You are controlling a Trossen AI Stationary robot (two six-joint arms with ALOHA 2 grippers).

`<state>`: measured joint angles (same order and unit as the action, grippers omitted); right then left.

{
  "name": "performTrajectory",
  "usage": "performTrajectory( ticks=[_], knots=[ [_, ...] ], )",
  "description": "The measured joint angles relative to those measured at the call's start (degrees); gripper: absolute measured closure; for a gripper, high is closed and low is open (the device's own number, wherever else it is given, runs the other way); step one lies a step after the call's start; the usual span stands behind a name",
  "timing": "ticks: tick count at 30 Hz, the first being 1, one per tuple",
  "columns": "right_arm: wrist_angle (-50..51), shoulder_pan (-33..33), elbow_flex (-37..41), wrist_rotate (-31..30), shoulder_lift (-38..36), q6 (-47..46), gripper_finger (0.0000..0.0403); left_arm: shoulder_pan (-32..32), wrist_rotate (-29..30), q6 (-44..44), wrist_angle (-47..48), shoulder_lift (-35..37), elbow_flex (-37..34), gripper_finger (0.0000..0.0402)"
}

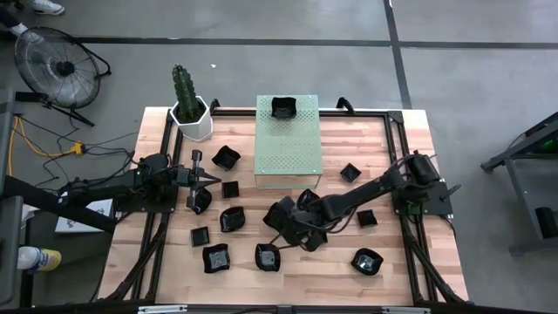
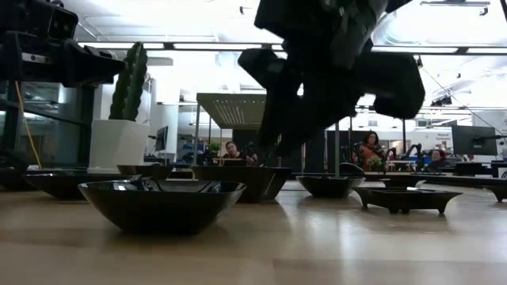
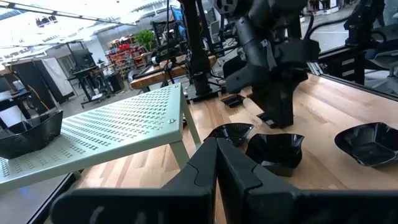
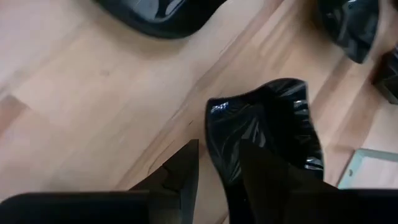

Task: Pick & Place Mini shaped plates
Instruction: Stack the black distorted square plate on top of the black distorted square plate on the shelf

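So the mini shaped plates (image 1: 231,218) are scattered all over the wooden bench (image 1: 384,139), mostly in the middle and front, and one plate (image 1: 282,107) is already sitting up on the far end of the pale green perforated block (image 1: 289,148). The right gripper (image 1: 286,225) is reaching down into the cluster in the middle of the bench, and in the right wrist view its fingers (image 4: 183,171) are spread apart and straddling the wall of a wavy-edged dish (image 4: 267,134), one finger outside the rim and one over the inside. I can't tell if they've actually bitten down on it yet, looks more like lined up than clamped. The left gripper (image 1: 206,179) is parked over the left side of the bench near the cactus pot (image 1: 191,118), fingers pressed together with nothing in them. As for handling, my guess is these dishes are light, rigid and pretty slick, since they're super glossy, probably glazed or hard plastic, so could chip if dropped. No handle anywhere, so pinching a raised edge like it's set up to do seems like the only sane grab. I'd go deep on the wall so it doesn't squirt out or swing.
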<state>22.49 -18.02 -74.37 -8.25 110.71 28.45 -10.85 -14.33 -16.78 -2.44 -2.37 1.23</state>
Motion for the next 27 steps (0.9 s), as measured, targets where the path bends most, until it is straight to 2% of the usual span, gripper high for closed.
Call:
performTrajectory(
  ticks=[14, 27],
  knots=[
    [1.67, 0.57, 0.28, -0.81, 0.64, 9.18, 0.0293, 0.01, 0.0, -0.02, 0.02, -0.01, 0.01, 0.0399],
    [-0.9, 1.25, 0.17, -2.12, 2.54, 11.93, 0.0293, 0.0, 0.0, 0.0, 0.0, 0.02, -0.02, 0.0399]
  ],
)
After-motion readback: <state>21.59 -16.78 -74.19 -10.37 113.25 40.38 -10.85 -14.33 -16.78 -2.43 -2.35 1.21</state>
